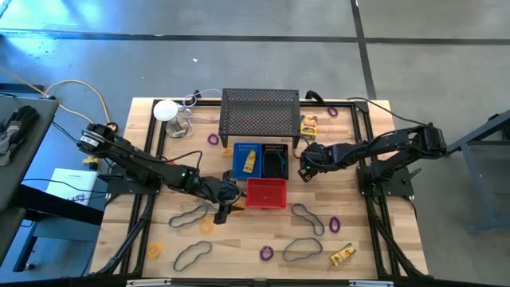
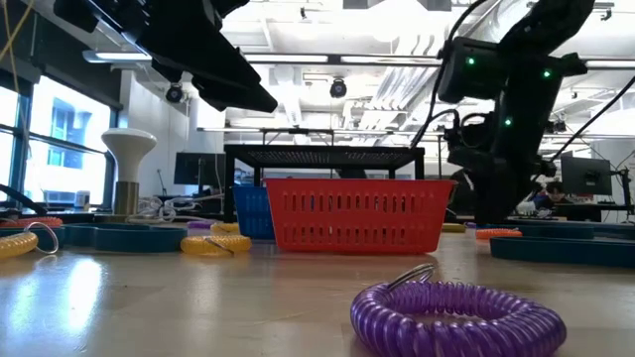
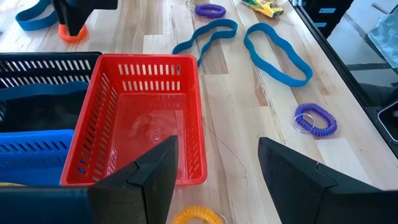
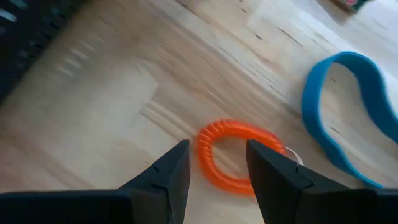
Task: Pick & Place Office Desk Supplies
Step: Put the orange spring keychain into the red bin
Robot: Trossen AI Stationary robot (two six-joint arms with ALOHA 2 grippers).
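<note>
Just beside the black bin (image 1: 276, 159), right of it, an orange ring (image 4: 239, 154) lies flat on the table (image 1: 374, 247) under the right gripper (image 4: 217, 163), whose fingers are parted astride its near arc. This looks like the approach to a pick: next, lower and close. The left gripper (image 3: 214, 177) hangs released by the red bin (image 3: 140, 112), over a yellow ring (image 3: 198, 216).

Bare wood lay beside the red bin (image 3: 143, 118); cords (image 3: 273, 53) and a purple ring (image 3: 315, 119) cluttered beyond.
</note>
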